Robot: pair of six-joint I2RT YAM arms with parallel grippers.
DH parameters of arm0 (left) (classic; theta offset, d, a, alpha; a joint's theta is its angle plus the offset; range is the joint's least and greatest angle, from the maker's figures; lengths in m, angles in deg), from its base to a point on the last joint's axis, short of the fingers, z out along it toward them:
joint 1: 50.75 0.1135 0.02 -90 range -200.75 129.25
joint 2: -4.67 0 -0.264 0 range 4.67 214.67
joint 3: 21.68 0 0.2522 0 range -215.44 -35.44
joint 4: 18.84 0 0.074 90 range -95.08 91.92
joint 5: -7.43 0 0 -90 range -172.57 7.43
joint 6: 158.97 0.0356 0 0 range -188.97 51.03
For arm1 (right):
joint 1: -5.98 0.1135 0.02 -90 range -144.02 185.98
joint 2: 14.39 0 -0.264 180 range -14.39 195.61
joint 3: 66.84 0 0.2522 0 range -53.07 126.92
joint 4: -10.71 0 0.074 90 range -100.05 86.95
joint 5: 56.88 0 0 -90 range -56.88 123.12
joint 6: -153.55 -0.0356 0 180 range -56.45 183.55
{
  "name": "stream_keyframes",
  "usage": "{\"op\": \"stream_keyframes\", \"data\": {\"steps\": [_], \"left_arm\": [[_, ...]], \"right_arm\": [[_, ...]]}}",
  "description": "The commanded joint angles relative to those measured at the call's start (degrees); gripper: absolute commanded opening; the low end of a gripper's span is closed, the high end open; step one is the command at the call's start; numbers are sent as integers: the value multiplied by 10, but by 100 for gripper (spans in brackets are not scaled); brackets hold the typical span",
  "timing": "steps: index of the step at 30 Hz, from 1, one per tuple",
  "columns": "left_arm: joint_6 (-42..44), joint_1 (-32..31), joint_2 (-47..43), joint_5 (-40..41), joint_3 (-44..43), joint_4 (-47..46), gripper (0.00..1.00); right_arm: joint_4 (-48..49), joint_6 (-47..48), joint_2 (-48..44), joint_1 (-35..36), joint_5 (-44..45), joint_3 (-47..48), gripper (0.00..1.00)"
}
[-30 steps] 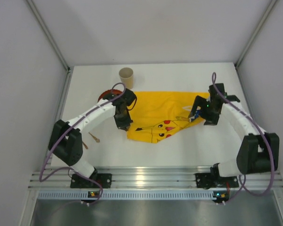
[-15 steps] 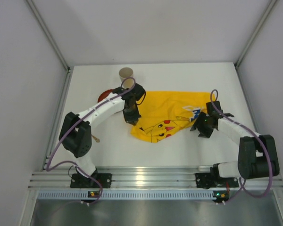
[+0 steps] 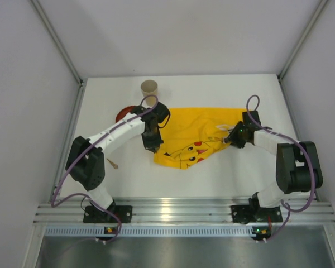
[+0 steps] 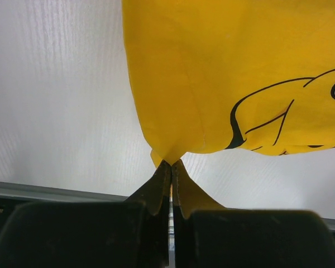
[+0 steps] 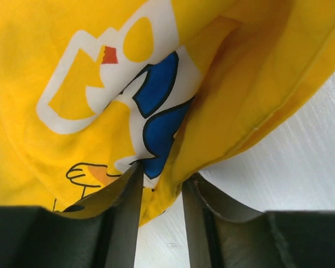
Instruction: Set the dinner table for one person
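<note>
- Since it's a fixed, stiff, flat slab, the tabletop (image 3: 100,100) needs no grip itself. It's matte white, spans the whole work area under both arms, w/ a silver rail at the near edge.
- yellow cloth (image 3: 195,131): lies mid-tabletop, rumpled, near-left corner lifted. Judged light, soft and floppy, so it will sag and fold. Best held at corners/hem, pulled flat from 2 opp. sides, low to the surface.
- left tool (image 4: 170,164): fingers pressed together, clamped on the cloth's corner tip. The cloth hangs away from the pinch, w/ bare tabletop under it. In top view it sits at the cloth's left edge (image 3: 151,146).
- right tool (image 5: 162,176): jaws partly apart, astride a bunched fold at the printed right edge. Fabric lies btwn the fingers and touches them, but can't tell if it's truly pinched. Top view puts it at the cloth's right side (image 3: 230,138).
- paper cup (image 3: 149,88): upright, far side, just beyond the left arm, apart from the cloth.
- red plate (image 3: 123,114): mostly hidden under the left arm, left of the cloth.
- wooden spoon (image 3: 111,163): small, on bare tabletop near the left arm's elbow, well apart from the cloth.
</note>
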Motion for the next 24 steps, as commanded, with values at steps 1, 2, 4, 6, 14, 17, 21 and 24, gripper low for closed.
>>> {"op": "stream_keyframes", "data": {"steps": [1, 2, 4, 6, 14, 17, 21, 24], "left_arm": [[4, -2, -26, 8, 5, 19, 0], [4, -2, -25, 7, 4, 18, 0], [5, -2, -22, 7, 4, 17, 0], [5, -2, -19, 6, 4, 14, 0], [5, -2, -10, 2, 3, 11, 0], [4, -2, -9, 2, 4, 10, 0], [4, -2, -7, 0, 3, 7, 0], [3, -1, -9, -1, 3, 7, 0]], "right_arm": [[-14, 8, 22, -5, 46, -30, 33], [-18, 9, 19, -6, 48, -35, 33], [-19, 13, 13, -7, 51, -42, 26], [-26, 14, 7, -7, 68, -49, 21], [-64, 33, -52, -9, 98, -47, 16], [-79, 42, -60, -10, 111, -39, 8], [-75, 49, -61, -18, 120, -41, 0], [-71, 52, -51, -26, 118, -36, 0]]}}
